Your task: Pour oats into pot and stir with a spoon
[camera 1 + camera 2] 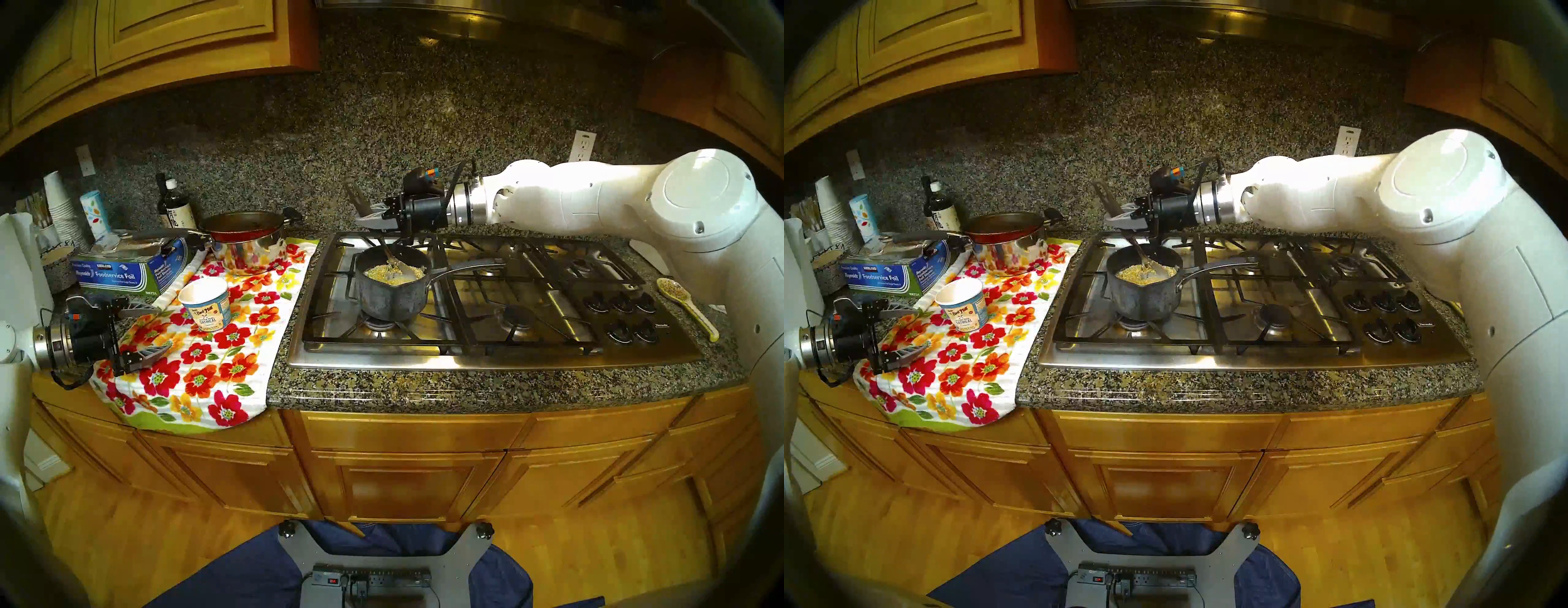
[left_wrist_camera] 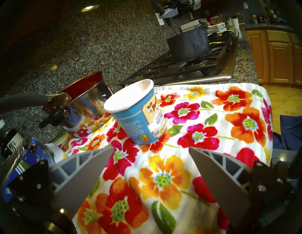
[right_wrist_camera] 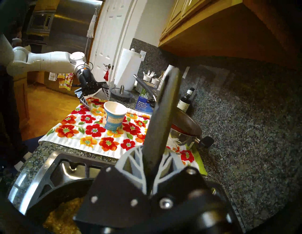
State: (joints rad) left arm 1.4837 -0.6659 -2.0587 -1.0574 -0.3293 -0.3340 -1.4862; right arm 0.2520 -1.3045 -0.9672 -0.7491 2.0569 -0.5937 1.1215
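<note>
The dark grey pot (image 1: 392, 297) stands on the front left burner with pale oats (image 1: 388, 274) in it. The spoon (image 1: 396, 261) has its bowl down in the oats. Its black handle (image 3: 163, 111) rises through my right gripper (image 1: 369, 218), which is shut on it just above the pot's back rim. The white and blue oatmeal cup (image 1: 205, 303) stands upright on the floral towel (image 1: 203, 373); no oats show inside it (image 2: 135, 112). My left gripper (image 1: 163, 329) hovers open to the left of the cup, apart from it, nothing between its fingers (image 2: 212, 176).
Behind the cup, a shiny steel pot with a red pan on top (image 1: 246, 242) stands on the towel's back edge. A foil box (image 1: 123, 269) and a dark bottle (image 1: 174, 208) are at the back left. A yellowish spoon rest (image 1: 683, 301) lies right of the stove knobs (image 1: 619, 314).
</note>
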